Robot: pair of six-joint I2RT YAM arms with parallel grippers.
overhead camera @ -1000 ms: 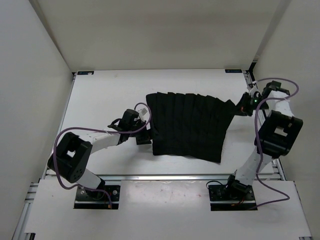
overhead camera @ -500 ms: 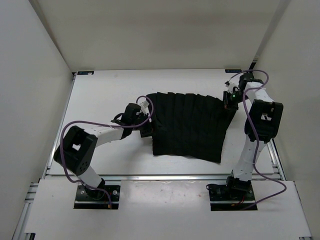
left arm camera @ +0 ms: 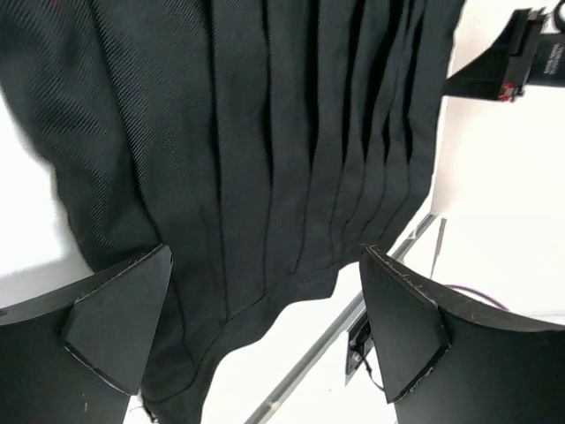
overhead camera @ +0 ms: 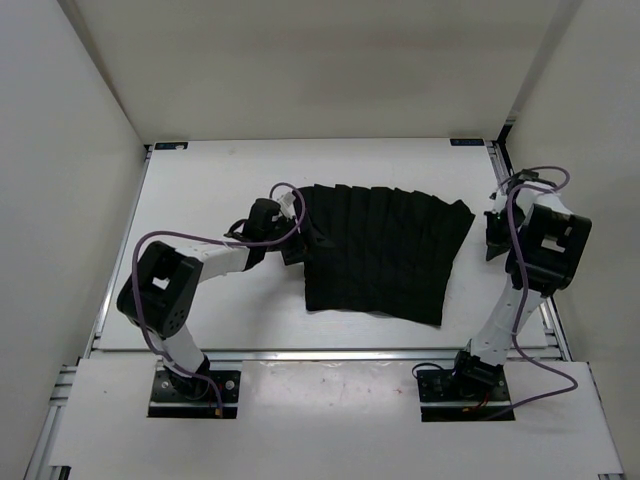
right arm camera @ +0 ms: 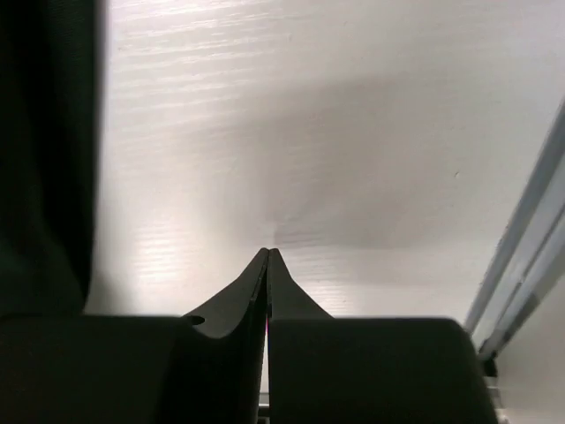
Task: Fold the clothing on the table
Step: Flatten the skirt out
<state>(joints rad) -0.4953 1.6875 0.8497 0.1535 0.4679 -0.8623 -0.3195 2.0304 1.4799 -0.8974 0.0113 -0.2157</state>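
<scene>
My left gripper (left arm camera: pixel 265 291) is spread wide over the left edge of the clothing (overhead camera: pixel 380 250), the nearer arm, with pleats running near-to-far (right gripper (right arm camera: pixel 267 256) pressed together, empty, just off its right side).

Free table (overhead camera: pixel 220 170) behind the clothing (overhead camera: pixel 385 250)

We take this for a robotics lab test cell: a white table (overhead camera: pixel 200 190) closed in by plain white enclosure walls (overhead camera: pixel 60 150), a metal rail (overhead camera: pixel 330 353) along its near edge, two arms (overhead camera: pixel 215 262) bolted beside it, purple cables (overhead camera: pixel 137 262) looping off them.
</scene>
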